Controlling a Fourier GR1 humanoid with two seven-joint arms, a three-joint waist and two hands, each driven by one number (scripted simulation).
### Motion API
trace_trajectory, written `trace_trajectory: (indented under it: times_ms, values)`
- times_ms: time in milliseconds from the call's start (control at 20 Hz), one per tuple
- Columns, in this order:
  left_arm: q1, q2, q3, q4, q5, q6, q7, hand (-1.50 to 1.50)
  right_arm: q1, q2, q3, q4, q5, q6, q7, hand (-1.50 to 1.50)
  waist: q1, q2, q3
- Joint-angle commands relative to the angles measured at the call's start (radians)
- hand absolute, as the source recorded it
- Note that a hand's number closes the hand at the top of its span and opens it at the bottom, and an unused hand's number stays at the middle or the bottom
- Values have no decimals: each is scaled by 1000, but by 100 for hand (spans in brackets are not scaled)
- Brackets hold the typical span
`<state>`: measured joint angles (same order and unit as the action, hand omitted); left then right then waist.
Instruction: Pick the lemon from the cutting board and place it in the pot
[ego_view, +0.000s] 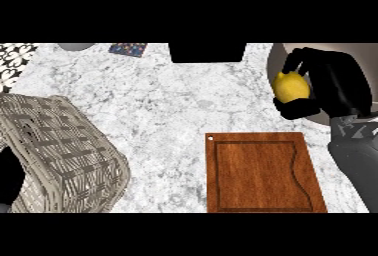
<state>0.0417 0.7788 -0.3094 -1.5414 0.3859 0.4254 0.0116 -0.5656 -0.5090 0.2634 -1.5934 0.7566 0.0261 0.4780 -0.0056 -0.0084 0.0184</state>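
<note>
My right hand (334, 82) is shut on the yellow lemon (290, 86), with fingers curled over its top and thumb under it. Hand and lemon hang at the upper right, over the left part of the grey pot (367, 52), whose curved rim runs by the lemon. Much of the pot is hidden by my hand and forearm. The brown wooden cutting board (262, 172) lies bare on the marble counter, below and left of the lemon. A dark part of my left hand (7, 175) shows at the left edge in front of the basket's inner side.
A large woven wicker basket (63, 155) stands at the lower left. A black object (207, 52) sits at the far edge in the middle, with a blue patterned item (127, 49) and a grey round thing (74, 46) to its left.
</note>
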Motion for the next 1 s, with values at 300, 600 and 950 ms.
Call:
trace_trajectory:
  times_ms: [300,600,950]
  values:
    - [-76,-84,13,93,-6,-36,-7,0,-73,-35,-230,101,-109,-28,-130,150,2,11,-19]
    - [-29,-61,20,35,-20,-28,4,0,-206,-1,-292,384,-107,-102,-257,150,25,12,-18]
    - [-88,-52,-10,-13,-31,-11,76,0,-329,-65,-369,789,-86,-187,-506,150,48,24,-17]
